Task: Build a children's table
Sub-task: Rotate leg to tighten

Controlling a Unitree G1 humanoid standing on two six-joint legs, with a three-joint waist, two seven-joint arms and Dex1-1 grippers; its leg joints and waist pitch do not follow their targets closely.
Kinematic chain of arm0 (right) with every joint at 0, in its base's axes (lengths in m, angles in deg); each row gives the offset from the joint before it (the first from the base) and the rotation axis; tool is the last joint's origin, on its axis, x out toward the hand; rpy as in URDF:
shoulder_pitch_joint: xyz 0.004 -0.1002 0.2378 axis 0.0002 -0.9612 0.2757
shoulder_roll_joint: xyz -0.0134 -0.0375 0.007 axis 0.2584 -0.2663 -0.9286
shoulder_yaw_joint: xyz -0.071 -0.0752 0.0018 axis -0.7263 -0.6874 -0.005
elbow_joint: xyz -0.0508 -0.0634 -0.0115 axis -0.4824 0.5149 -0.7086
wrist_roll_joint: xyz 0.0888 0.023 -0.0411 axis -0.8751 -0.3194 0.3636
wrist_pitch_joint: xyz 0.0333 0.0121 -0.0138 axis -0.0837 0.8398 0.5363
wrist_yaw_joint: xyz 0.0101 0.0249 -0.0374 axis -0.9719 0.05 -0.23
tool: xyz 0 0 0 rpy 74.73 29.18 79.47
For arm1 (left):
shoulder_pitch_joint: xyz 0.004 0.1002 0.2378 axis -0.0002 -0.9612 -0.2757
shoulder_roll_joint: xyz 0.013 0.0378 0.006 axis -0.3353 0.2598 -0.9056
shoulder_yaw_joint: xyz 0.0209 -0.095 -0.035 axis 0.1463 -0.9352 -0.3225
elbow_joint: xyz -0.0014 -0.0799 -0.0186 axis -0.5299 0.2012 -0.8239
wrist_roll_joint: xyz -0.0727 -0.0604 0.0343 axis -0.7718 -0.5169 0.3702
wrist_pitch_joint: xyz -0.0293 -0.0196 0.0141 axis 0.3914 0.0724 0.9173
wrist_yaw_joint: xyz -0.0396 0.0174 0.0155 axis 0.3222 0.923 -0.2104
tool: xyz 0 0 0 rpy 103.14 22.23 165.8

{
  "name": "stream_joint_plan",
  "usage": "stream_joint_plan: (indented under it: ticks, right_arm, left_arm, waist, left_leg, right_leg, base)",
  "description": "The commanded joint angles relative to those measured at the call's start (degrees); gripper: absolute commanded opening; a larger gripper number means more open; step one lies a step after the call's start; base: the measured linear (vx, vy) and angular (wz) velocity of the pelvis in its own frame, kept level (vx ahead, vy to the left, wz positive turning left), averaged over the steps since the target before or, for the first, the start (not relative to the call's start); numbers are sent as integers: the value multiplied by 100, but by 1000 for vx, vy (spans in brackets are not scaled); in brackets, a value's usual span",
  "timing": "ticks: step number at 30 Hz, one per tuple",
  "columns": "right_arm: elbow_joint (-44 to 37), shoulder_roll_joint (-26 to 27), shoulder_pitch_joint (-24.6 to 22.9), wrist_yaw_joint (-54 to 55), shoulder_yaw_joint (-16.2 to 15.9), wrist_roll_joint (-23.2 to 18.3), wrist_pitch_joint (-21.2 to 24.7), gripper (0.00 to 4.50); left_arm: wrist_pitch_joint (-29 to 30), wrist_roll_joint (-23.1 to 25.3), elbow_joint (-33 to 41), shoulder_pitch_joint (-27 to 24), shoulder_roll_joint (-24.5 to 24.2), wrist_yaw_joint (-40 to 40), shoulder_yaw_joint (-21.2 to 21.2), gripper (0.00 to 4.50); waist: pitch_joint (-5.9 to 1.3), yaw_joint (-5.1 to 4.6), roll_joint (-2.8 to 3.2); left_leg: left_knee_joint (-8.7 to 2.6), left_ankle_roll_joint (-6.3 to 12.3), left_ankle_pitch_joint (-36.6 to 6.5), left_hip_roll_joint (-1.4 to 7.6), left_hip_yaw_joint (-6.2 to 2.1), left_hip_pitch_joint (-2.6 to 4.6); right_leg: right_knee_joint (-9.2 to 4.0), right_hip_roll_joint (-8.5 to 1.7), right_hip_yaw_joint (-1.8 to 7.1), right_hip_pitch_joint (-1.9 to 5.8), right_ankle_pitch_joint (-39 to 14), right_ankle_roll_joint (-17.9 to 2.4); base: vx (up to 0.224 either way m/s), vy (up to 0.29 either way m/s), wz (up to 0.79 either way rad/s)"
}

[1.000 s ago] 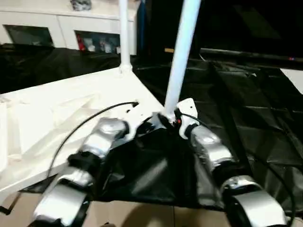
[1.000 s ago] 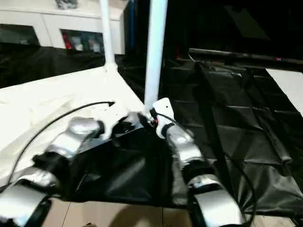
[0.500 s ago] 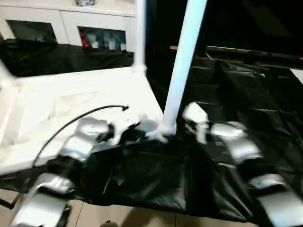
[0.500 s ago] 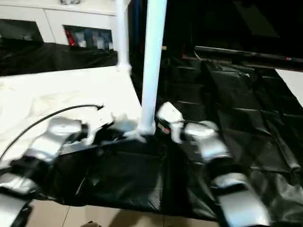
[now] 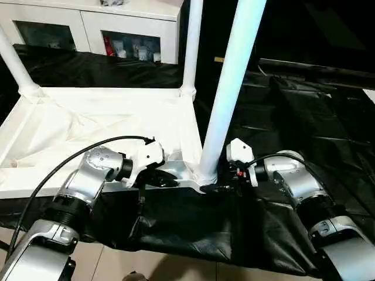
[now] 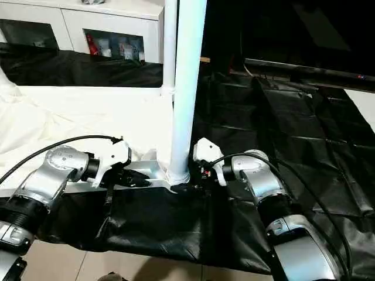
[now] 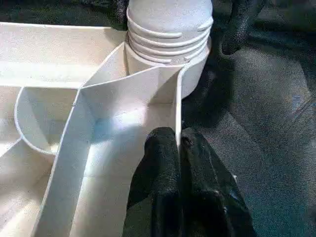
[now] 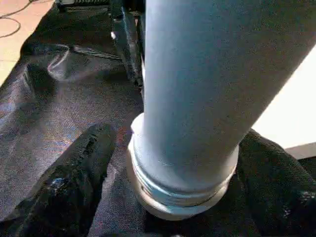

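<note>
The white table top (image 5: 88,117) lies upside down on black cloth, ribbed underside up. Three white legs stand in its corner sockets: a far left leg (image 5: 14,64), a back right leg (image 5: 191,41) and the near right leg (image 5: 228,88). My left gripper (image 5: 167,180) is shut on the top's near rim wall (image 7: 175,106), just beside the near leg's threaded base (image 7: 170,29). My right gripper (image 5: 225,187) is at that leg's base, open, with one finger (image 8: 74,182) on each side of the leg (image 8: 207,89) and a small gap showing.
A white cabinet (image 5: 88,29) with glass doors stands behind the table top. Black cloth (image 5: 304,105) covers the ground to the right and under my forearms. Tiled floor (image 5: 117,263) shows at the near edge. A black cable (image 5: 70,158) loops over my left forearm.
The head view has shifted, so more of the top shows. My right gripper, off to the right of the near leg half a second ago, is back at its base. The left gripper stays at the rim.
</note>
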Motion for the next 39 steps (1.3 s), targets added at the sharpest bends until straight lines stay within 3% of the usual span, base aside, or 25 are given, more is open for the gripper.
stream_joint_plan:
  ticks: [1, 13, 16, 19, 22, 24, 26, 27, 28, 30, 31, 35, 36, 38, 39]
  right_arm:
    - [-42, 40, 46, -99, -61, 40, -28, 369]
    - [-114, 90, -37, -170, -29, -96, 64, 279]
    - [-233, 245, -218, -10, 98, -259, 250, 275]
    - [-67, 543, -399, 985, 154, -30, 273, 274]
    - [337, 1032, -379, 2626, 389, 169, 491, 272]
    - [472, 1252, -325, 3237, 538, 145, 624, 272]
    - [542, 1416, -279, 3590, 623, 113, 745, 272]
    - [510, 1589, -266, 3790, 627, 143, 698, 272]
    - [483, 1697, -256, 3912, 619, 171, 643, 272]
    - [420, 1878, -247, 4072, 619, 205, 523, 272]
    - [317, 2067, -226, 4055, 623, 141, 393, 307]
    - [179, 2111, -239, 3891, 650, 26, 484, 364]
    - [27, 1966, -275, 3661, 601, -9, 526, 378]
    - [-85, 1763, -303, 3351, 532, -18, 521, 387]
    - [-110, 1681, -310, 3224, 503, -15, 510, 392]
  left_arm:
    - [-25, -79, 22, -47, 47, -59, 84, 0]
    - [54, -125, 42, -85, 15, -91, 66, 0]
    - [158, -65, -80, -15, 168, 339, -41, 0]
    - [389, 217, -372, 214, 576, 1474, -159, 0]
    - [744, 438, -454, 348, 1064, 2350, -121, 0]
    - [862, 456, -510, 407, 1291, 2671, -147, 0]
    - [975, 454, -568, 458, 1471, 2848, -148, 0]
    - [980, 490, -678, 523, 1623, 3042, -134, 0]
    - [975, 514, -748, 564, 1707, 3147, -122, 0]
    - [929, 553, -871, 632, 1820, 3273, -102, 0]
    - [835, 591, -963, 690, 1882, 3312, -108, 0]
    - [823, 594, -896, 663, 1834, 3225, -128, 0]
    - [712, 523, -749, 570, 1698, 2919, -91, 0]
    - [537, 427, -599, 466, 1538, 2553, -65, 0]
    - [423, 394, -553, 429, 1478, 2413, -53, 0]
  waist:
    - [-356, 6, -30]
    - [-360, 13, -24]
    - [-352, 11, -14]
    - [-336, 17, -24]
    - [-289, -38, 14]
    - [-304, -71, 7]
    - [-312, -93, 5]
    - [-309, -92, 81]
    - [-304, -111, 37]
    - [-318, -113, 20]
    - [-314, -109, 61]
    - [-323, -120, 60]
    - [-324, -126, 33]
    - [-340, -119, 52]
    - [-336, -123, 18]
  left_leg:
    - [-332, 321, -1152, 2, 96, -13]
    - [-330, 293, -1124, -3, 94, -14]
    - [-335, 305, -1135, 4, 96, -8]
    - [-349, 224, -1289, -17, 92, 18]
    - [-403, -25, -1737, -28, 51, 33]
    - [-413, -78, -1890, -34, 24, 44]
    - [-412, -39, -1932, -42, 21, 44]
    - [-413, -39, -1979, -44, 14, 53]
    - [-404, -10, -2036, -56, 28, 52]
    - [-404, 39, -2015, -70, 23, 32]
    - [-401, 72, -2036, -72, 25, 40]
    - [-420, 122, -2005, -56, 12, 9]
    - [-424, 129, -1988, -51, 14, -1]
    - [-423, 148, -1912, -39, 13, -11]
    - [-425, 173, -1867, -43, 19, -26]
  right_leg:
    - [-353, -190, 151, 319, -1021, -1295]
    - [-352, -188, 152, 324, -1048, -1256]
    - [-353, -185, 156, 320, -989, -1287]
    - [-397, -186, 165, 301, -1270, -1212]
    - [-502, -212, 157, 268, -2307, -888]
    - [-542, -231, 150, 269, -2675, -742]
    - [-572, -221, 145, 253, -2714, -687]
    - [-576, -220, 148, 240, -2697, -695]
    - [-605, -198, 144, 224, -2682, -669]
    - [-609, -202, 140, 242, -2741, -620]
    - [-628, -203, 145, 217, -2783, -601]
    - [-610, -206, 138, 238, -2663, -625]
    - [-607, -197, 134, 245, -2604, -634]
    - [-572, -205, 148, 256, -2377, -700]
    - [-579, -202, 147, 263, -2333, -707]
  base:
    - [0, 0, 0]
    - [0, 0, 0]
    - [0, 0, 0]
    - [0, 0, 0]
    - [0, 0, 0]
    - [0, 0, 0]
    - [0, 0, 0]
    - [0, 0, 0]
    - [0, 0, 0]
    - [0, 0, 0]
    - [0, 0, 0]
    - [0, 0, 0]
    - [0, 0, 0]
    - [0, 0, 0]
    - [0, 0, 0]
